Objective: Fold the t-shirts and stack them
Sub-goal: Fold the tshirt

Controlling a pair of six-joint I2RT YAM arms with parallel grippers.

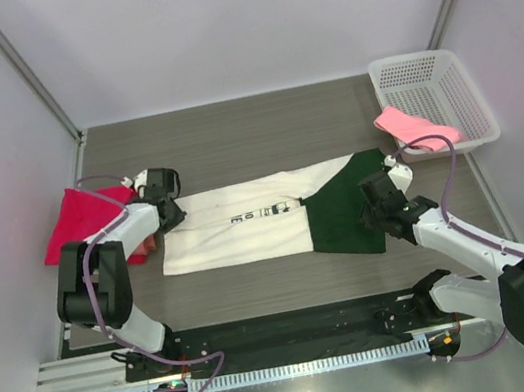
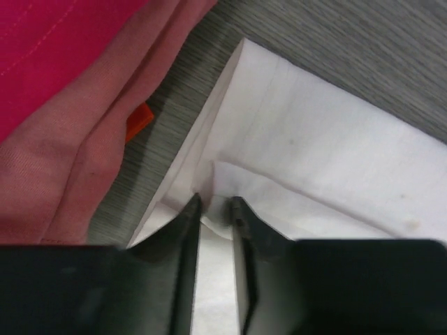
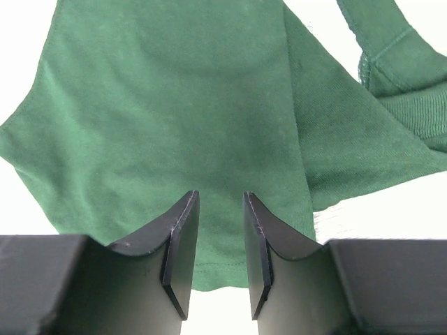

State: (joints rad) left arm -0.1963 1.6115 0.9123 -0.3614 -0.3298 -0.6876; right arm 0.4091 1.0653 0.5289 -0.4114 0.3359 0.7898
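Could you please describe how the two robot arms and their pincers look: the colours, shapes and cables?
The left arm and the right arm have white tubular links joined by bulky black joints. A thin pale lilac cable loops along each. The left pincer and the right pincer each have two flat black fingers that taper towards the tips. No markings are visible.
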